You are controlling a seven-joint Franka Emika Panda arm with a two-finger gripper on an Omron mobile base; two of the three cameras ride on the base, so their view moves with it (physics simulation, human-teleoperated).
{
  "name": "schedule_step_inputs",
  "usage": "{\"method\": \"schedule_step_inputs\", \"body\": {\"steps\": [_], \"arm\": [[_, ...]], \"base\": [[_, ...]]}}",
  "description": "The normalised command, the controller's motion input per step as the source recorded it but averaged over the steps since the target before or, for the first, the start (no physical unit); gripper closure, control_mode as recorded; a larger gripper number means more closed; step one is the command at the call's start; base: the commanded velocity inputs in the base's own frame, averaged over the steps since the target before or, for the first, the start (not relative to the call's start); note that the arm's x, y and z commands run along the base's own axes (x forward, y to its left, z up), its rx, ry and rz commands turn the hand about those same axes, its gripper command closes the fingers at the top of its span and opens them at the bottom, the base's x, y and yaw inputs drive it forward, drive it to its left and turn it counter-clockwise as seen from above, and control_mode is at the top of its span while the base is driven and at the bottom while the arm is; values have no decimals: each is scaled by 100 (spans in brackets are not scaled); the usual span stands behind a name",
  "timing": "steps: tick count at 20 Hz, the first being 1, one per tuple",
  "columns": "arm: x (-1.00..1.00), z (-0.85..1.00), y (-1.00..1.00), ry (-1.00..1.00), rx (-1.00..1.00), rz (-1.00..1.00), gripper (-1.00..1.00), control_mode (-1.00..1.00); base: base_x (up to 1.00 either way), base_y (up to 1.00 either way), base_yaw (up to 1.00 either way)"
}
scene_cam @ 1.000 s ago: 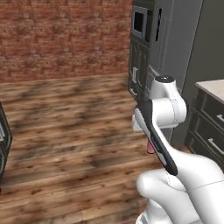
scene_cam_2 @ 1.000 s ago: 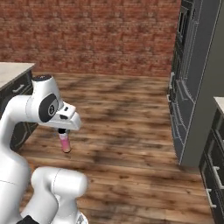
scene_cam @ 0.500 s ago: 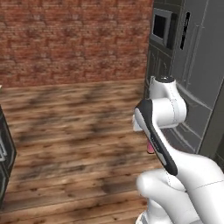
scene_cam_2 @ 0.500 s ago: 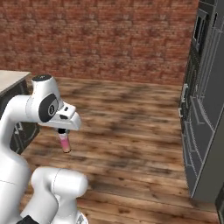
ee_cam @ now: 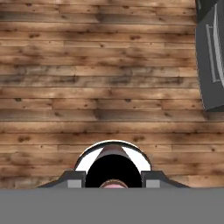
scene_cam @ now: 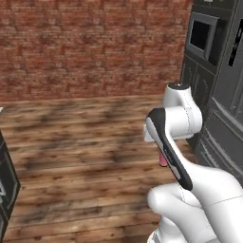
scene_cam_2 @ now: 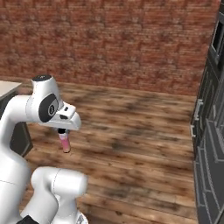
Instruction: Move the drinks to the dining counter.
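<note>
Cabinets [scene_cam: 216, 71] slide rightward as the base turns, fingers [scene_cam_2: 64, 134] gripping the pink bottle [scene_cam_2: 65, 143], delivery to the bench pending.

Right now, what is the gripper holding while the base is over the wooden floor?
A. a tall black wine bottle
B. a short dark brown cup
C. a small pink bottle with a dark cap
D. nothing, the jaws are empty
C. In the right base view the small pink bottle hangs upright from the gripper, held at its dark cap, above the wooden floor.
</note>
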Motion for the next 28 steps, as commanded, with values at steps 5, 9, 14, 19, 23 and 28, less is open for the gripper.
{"method": "schedule_step_inputs", "body": {"steps": [5, 9, 14, 19, 23, 28], "arm": [[0, 0, 0, 0, 0, 0, 100, 100], [0, 0, 0, 0, 0, 0, 100, 100], [0, 0, 0, 0, 0, 0, 100, 100], [0, 0, 0, 0, 0, 0, 100, 100], [0, 0, 0, 0, 0, 0, 100, 100], [0, 0, 0, 0, 0, 0, 100, 100]], "base": [[100, 0, 18], [100, 0, 19], [100, 0, 20], [100, 0, 24], [100, 0, 34], [100, -4, 48]]}}
